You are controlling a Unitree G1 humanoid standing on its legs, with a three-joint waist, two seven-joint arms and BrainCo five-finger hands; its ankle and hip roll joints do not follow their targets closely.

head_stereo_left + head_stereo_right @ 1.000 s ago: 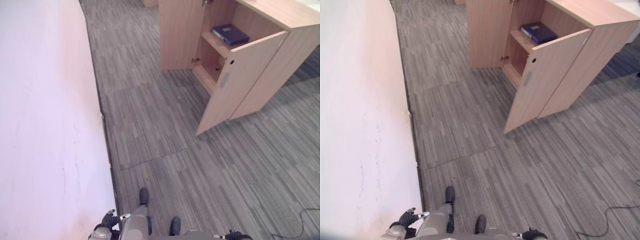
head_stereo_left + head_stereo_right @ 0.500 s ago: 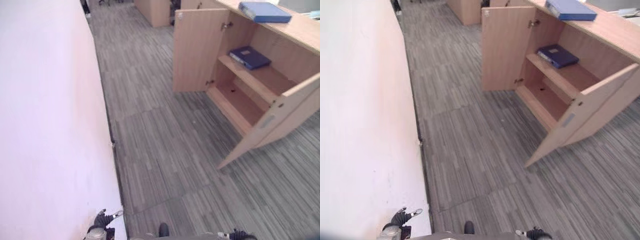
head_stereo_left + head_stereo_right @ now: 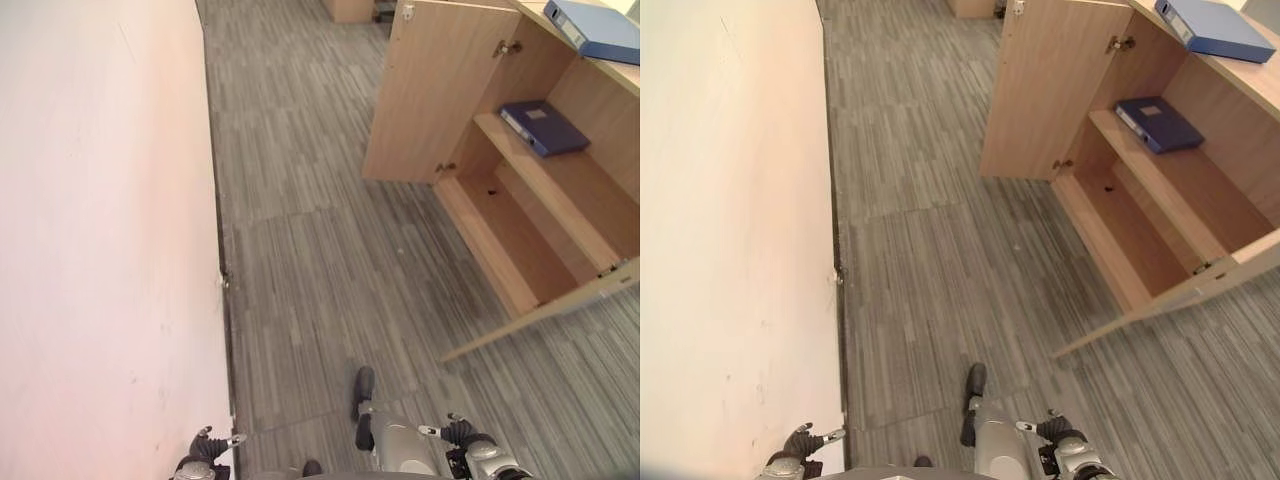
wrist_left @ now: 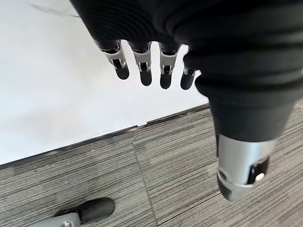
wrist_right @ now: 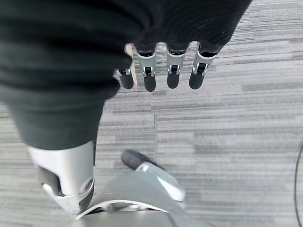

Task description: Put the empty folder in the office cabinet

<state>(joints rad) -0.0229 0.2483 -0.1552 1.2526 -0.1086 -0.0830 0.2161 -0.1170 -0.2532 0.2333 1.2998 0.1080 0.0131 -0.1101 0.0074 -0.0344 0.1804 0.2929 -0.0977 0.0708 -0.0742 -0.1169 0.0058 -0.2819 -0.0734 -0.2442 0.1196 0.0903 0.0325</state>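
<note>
A plain white wall (image 3: 100, 220) takes up the robot's left side, meeting a grey striped carpet-tile floor (image 3: 310, 260) that runs away ahead. To the right stands a light wooden office cabinet (image 3: 1160, 180), both doors swung open: the far door (image 3: 430, 90) stands upright, the near door (image 3: 1200, 290) reaches out over the carpet. Inside are a shelf and a bare bottom board. A dark blue folder (image 3: 1158, 123) lies flat on the shelf, well back in the cabinet. A lighter blue folder (image 3: 595, 28) lies flat on the cabinet's top.

The head views show both hands low beside the body, far from the cabinet: the left hand (image 3: 210, 447) next to the wall's foot, the right hand (image 3: 1052, 430) over the carpet. Neither touches a folder.

The left wrist view adds what the head views cannot: the left hand's fingers (image 4: 144, 61) hang straight and relaxed, holding nothing, over the dark strip where wall meets carpet. The right wrist view shows the right hand's fingers (image 5: 173, 66) likewise straight and empty above the carpet, with a small pale wooden shape (image 5: 132, 66) behind them, too hidden to identify.
</note>
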